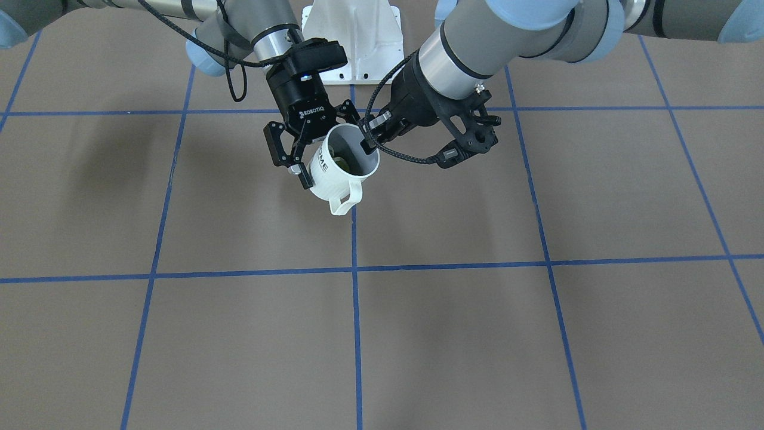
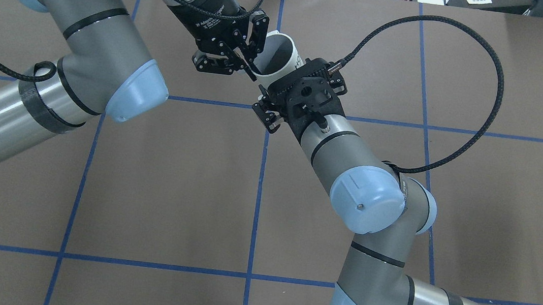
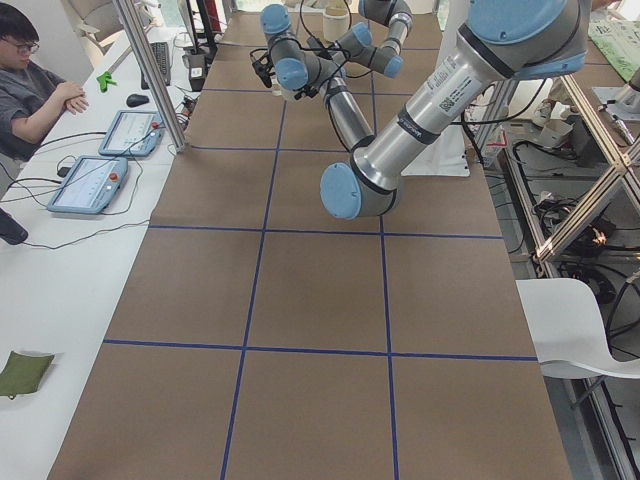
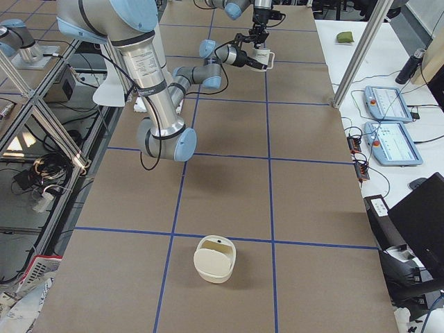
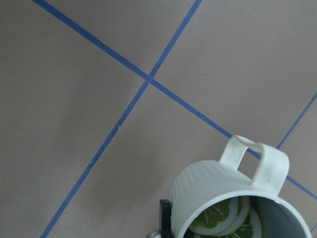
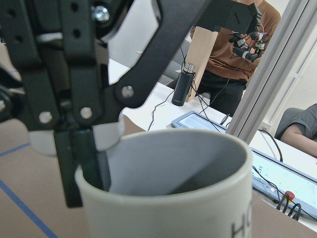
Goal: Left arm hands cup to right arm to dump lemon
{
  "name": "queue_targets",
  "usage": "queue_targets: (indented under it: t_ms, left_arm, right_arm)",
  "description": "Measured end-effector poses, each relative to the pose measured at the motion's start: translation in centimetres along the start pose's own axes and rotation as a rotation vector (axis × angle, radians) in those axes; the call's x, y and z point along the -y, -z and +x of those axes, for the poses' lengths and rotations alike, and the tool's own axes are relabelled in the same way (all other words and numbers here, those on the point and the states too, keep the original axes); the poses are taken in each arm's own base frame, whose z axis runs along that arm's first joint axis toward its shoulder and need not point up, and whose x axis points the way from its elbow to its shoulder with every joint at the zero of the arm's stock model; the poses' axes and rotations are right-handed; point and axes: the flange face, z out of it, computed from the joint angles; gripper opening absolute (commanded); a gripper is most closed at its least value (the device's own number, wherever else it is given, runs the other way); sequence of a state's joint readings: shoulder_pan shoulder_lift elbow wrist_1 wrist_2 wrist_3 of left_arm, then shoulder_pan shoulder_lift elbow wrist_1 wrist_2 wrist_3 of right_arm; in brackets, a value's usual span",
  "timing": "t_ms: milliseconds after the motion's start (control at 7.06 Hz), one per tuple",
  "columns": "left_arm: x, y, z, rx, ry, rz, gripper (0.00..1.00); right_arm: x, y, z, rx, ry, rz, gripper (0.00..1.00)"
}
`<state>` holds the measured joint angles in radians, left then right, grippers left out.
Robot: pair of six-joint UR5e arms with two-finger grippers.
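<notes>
The white cup (image 1: 332, 182) hangs tilted in the air over the table's middle, handle down, its mouth toward the front camera. The dull yellow-green lemon (image 1: 341, 161) lies inside it and also shows in the left wrist view (image 5: 223, 218). My left gripper (image 1: 365, 142) is shut on the cup's rim, with one finger inside the mouth. My right gripper (image 1: 329, 149), marked ROBOTIQ, has its fingers on either side of the cup's body, the near pad against the wall. In the right wrist view the cup (image 6: 163, 208) fills the foreground, with the left gripper's finger (image 6: 79, 163) on its rim.
A white lidded container (image 4: 215, 259) stands on the brown table at the end on my right. The white base plate (image 1: 352, 42) is behind the grippers. Operators sit at side desks with tablets (image 3: 85, 185).
</notes>
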<state>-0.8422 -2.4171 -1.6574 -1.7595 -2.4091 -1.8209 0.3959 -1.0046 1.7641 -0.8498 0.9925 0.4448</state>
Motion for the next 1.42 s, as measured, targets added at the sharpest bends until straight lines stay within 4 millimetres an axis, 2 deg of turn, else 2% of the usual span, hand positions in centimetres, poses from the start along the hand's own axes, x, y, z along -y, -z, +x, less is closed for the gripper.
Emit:
queue_targets:
  t_ms: [283,425,567,708,850,1275,1416]
  left_arm:
    - [-0.1,0.0,0.1,-0.001,-0.001,0.000,0.00]
    - [-0.1,0.1,0.2,-0.002,-0.003,0.000,0.00]
    - [-0.2,0.1,0.2,-0.004,-0.004,0.000,0.00]
    - [-0.2,0.1,0.2,-0.004,-0.005,-0.001,0.12]
    - [-0.2,0.1,0.2,-0.004,-0.007,-0.001,0.99]
    - [-0.3,0.6,0.4,-0.040,-0.058,-0.005,1.00]
    - [0.1,1.4,0.4,-0.049,-0.061,-0.002,1.00]
  right_arm:
    - [0.0,0.0,0.0,0.000,0.000,0.000,1.00]
    - [0.0,0.0,0.0,0.000,0.000,0.000,0.90]
    - [-0.1,0.1,-0.1,0.002,0.001,-0.001,0.69]
    - [-0.2,0.2,-0.4,0.005,0.018,-0.003,0.56]
    - [-0.3,0.2,-0.7,0.009,0.052,-0.004,0.48]
    - [-0.1,0.4,-0.9,0.014,0.090,-0.002,0.48]
    - [-0.6,0.4,-1.0,0.015,0.096,-0.008,0.48]
